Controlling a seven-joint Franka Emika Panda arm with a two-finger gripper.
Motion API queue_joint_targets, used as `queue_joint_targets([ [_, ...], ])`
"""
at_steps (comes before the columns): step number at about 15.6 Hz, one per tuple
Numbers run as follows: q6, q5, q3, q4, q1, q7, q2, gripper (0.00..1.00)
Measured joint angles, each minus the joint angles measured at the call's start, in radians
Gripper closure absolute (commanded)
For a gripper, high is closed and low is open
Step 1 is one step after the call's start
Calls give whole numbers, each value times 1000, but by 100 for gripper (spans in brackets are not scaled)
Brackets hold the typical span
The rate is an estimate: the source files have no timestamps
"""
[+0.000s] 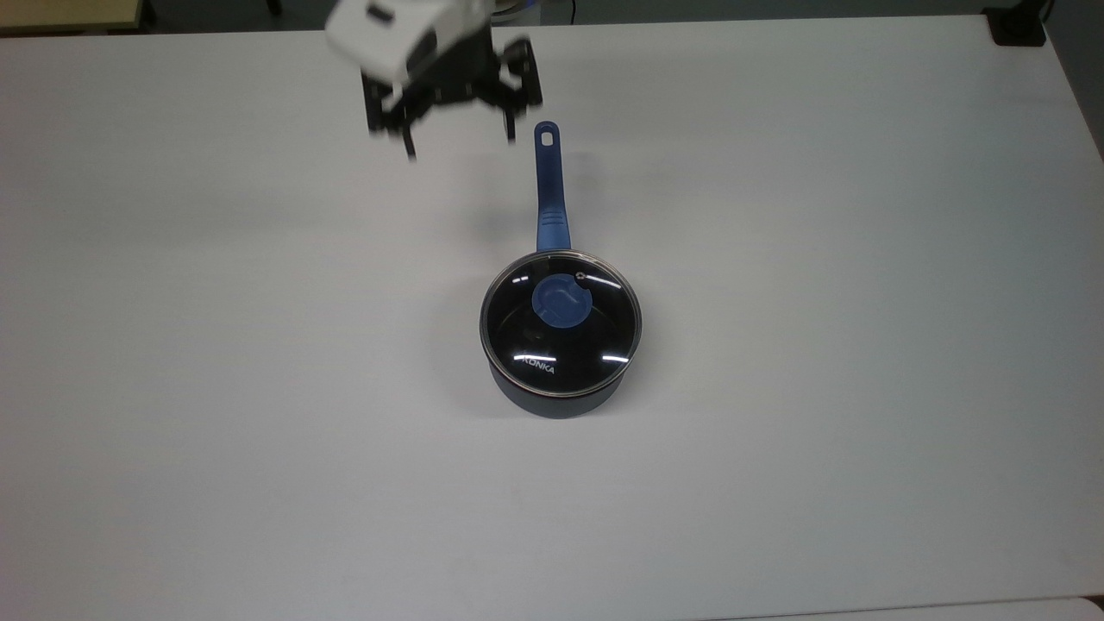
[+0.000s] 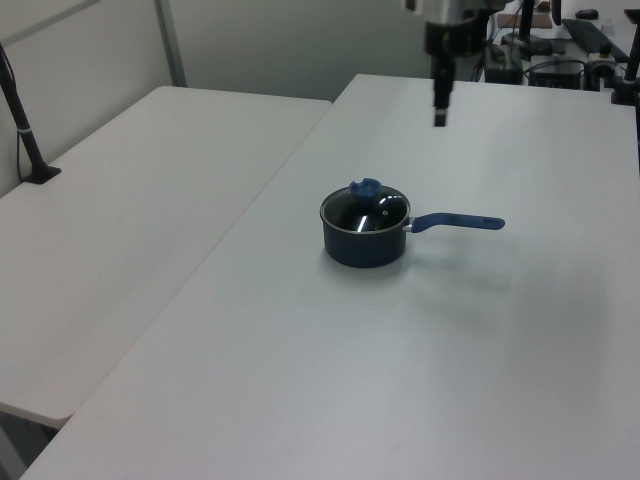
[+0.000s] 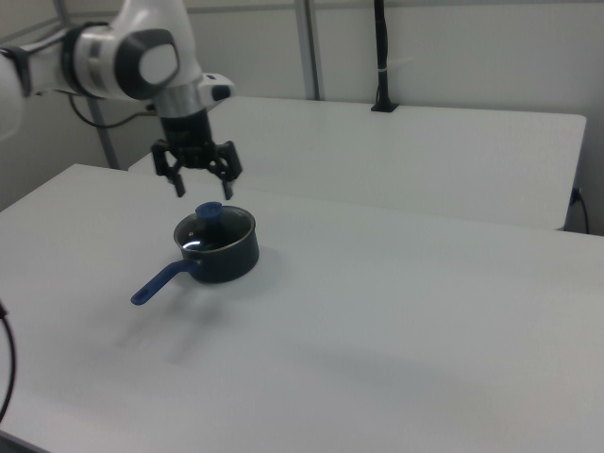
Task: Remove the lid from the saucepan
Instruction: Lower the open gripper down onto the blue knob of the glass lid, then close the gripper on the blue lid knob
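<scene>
Top view, reading from its left: the pincer (image 1: 457, 138) hangs over the white surface (image 1: 819, 259) with its two fingers spread wide and nothing between them, just to the left of the far end of the saucepan's blue handle (image 1: 549, 185). Moving right and down the top view, the saucepan (image 1: 561, 392) sits near the middle of the surface, well apart from the pincer. The lid (image 1: 561, 341) lies flat and seated on its rim, blue knob (image 1: 560, 302) at the centre.

From the right view, the pincer (image 3: 200, 183) hovers above the pot, clear of the knob (image 3: 209, 213).

What worries me from here is the approach. If the fingers come down off-centre, one could strike the glass or glance off the knob and shove the whole pot sideways, since nothing holds it in place. A grip too near the top of the knob could slip as the lid rises, dropping the glass back onto the rim.
</scene>
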Motion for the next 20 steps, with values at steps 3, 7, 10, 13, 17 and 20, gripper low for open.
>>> queue_joint_targets([
  [3, 135, 1, 8, 49, 7, -67, 97, 0],
  [7, 232, 1, 12, 58, 43, -118, 167, 0],
  [10, 236, 1, 14, 60, 65, -207, 201, 0],
  [13, 236, 1, 15, 63, 81, -265, 225, 0],
  [17, 295, 1, 16, 66, 101, -282, 236, 9],
  [20, 317, 1, 16, 67, 116, -282, 260, 17],
])
